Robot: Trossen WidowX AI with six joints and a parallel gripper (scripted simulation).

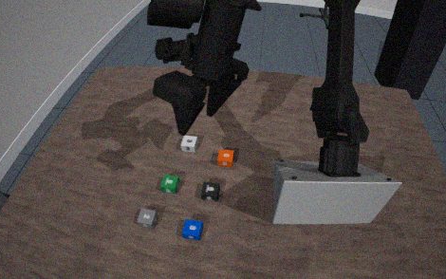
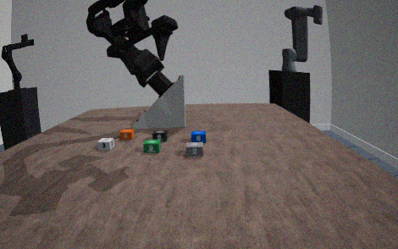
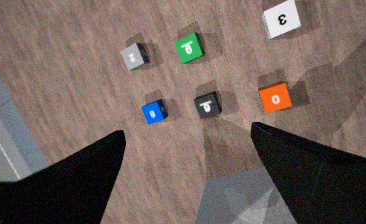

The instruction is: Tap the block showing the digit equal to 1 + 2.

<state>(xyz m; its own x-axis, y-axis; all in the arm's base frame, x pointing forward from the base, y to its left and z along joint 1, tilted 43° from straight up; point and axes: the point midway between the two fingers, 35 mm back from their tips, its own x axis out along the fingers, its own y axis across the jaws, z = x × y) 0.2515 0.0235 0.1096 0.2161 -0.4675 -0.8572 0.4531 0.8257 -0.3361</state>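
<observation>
Six numbered blocks sit on the wooden table (image 1: 46, 199). The white block (image 3: 282, 19) printed with 3 lies at the group's far corner, beside the orange block (image 3: 275, 97); it is cubic with no long axis, its digit upside down in the wrist view. High above, the gripper (image 1: 197, 110) hangs with fingers spread wide, holding nothing.

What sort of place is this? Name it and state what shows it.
Probably a robot test room: a wooden table carries six numbered blocks, such as the white block, an arm on a grey base, and more arms on black pedestals by bare walls.
</observation>
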